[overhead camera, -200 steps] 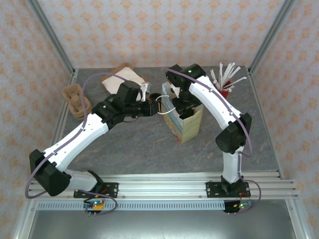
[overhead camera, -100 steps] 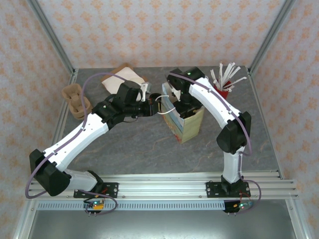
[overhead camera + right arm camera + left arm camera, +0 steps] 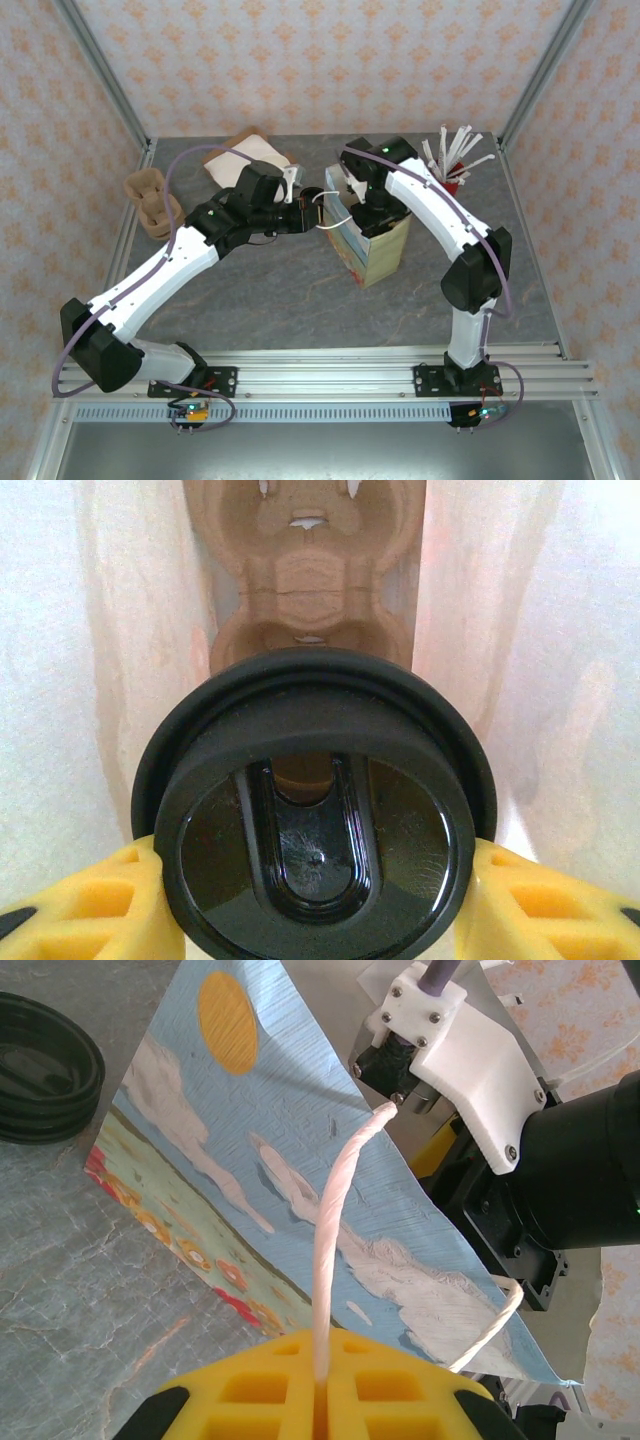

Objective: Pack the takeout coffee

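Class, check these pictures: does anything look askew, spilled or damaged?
Nothing spilled or damaged. Only the paper bag's handle is pulled taut sideways, pinched by the left gripper; the lidded coffee sits square in the right gripper.

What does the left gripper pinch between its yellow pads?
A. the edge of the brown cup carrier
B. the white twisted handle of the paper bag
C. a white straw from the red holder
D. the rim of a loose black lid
B: in the left wrist view, the white twisted handle of the paper bag runs straight down into the left gripper, whose yellow pads are closed on it.
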You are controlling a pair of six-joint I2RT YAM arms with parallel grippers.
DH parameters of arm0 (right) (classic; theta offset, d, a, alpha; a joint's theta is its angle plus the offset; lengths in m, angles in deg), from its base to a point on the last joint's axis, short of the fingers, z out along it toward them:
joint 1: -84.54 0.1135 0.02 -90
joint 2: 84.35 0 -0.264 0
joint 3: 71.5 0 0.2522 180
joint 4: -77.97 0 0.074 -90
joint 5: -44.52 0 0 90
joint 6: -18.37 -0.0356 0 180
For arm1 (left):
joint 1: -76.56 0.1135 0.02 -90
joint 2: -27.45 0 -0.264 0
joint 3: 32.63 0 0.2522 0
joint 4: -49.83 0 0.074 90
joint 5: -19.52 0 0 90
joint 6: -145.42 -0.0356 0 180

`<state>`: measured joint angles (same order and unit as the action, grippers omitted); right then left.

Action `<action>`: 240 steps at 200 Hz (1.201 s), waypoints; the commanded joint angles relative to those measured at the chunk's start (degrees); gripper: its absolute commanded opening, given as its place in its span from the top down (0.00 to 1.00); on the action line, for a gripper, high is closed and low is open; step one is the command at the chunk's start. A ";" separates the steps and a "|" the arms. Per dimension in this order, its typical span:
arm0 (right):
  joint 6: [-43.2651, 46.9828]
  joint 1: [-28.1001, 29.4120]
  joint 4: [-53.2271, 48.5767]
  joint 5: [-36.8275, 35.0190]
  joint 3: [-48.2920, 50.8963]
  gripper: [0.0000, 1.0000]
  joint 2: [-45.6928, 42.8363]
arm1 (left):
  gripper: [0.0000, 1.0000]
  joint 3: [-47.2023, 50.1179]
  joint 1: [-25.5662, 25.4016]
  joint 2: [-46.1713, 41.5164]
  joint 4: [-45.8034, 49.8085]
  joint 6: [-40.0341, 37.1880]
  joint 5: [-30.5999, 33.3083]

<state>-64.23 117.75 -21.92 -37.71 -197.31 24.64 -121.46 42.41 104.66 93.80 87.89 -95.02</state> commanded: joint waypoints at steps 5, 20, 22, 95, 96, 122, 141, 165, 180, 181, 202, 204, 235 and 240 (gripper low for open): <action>0.78 -0.25 0.43 0.08 0.69 0.47 -1.39 | 0.91 -1.57 -0.65 0.28 0.56 -1.53 1.50; 0.78 -0.35 0.61 -0.01 0.93 0.47 -1.27 | 0.91 -1.58 -0.66 0.23 0.57 -1.53 1.36; 0.78 -0.41 0.61 0.01 0.91 0.47 -1.27 | 0.91 -1.57 -0.65 0.25 0.55 -1.53 1.41; 0.88 -0.73 1.57 -0.01 2.27 0.49 -1.07 | 0.91 -1.49 -0.65 0.22 0.54 -1.53 1.33; 0.87 -0.76 1.57 -0.02 2.27 0.49 -1.11 | 0.91 -1.49 -0.65 0.22 0.50 -1.53 1.33; 0.95 -0.71 1.75 -0.05 2.58 0.49 -0.98 | 0.91 -1.49 -0.61 0.24 0.46 -1.53 1.22; 0.97 -0.78 2.08 -0.03 2.94 0.49 -1.06 | 0.91 -1.31 -0.65 0.27 0.40 -1.53 1.30; 1.04 -0.73 2.37 -0.03 3.58 0.49 -0.97 | 0.91 -1.31 -0.65 0.25 0.43 -1.53 1.26; 1.08 -0.78 2.63 0.05 3.91 0.49 -0.97 | 0.91 -1.31 -0.65 0.23 0.43 -1.53 1.29; 1.10 -0.74 2.72 0.05 3.92 0.49 -0.97 | 0.91 -1.31 -0.65 0.22 0.40 -1.53 1.31; 1.23 -0.76 2.98 0.28 4.03 0.49 -0.81 | 0.91 -1.31 -0.65 0.34 0.39 -1.53 1.25; 1.22 -0.78 2.98 0.24 4.10 0.49 -0.80 | 0.91 -1.31 -0.65 0.34 0.40 -1.53 1.20; 1.47 -0.86 3.36 0.50 4.29 0.49 -0.27 | 0.91 -1.31 -0.65 0.35 0.42 -1.53 1.23; 1.48 -0.79 3.35 0.57 4.34 0.49 -0.09 | 0.91 -1.31 -0.65 0.34 0.44 -1.53 1.24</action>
<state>-63.82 117.31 -18.69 -37.36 -193.46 24.64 -121.46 42.41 104.66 93.80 87.91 -95.04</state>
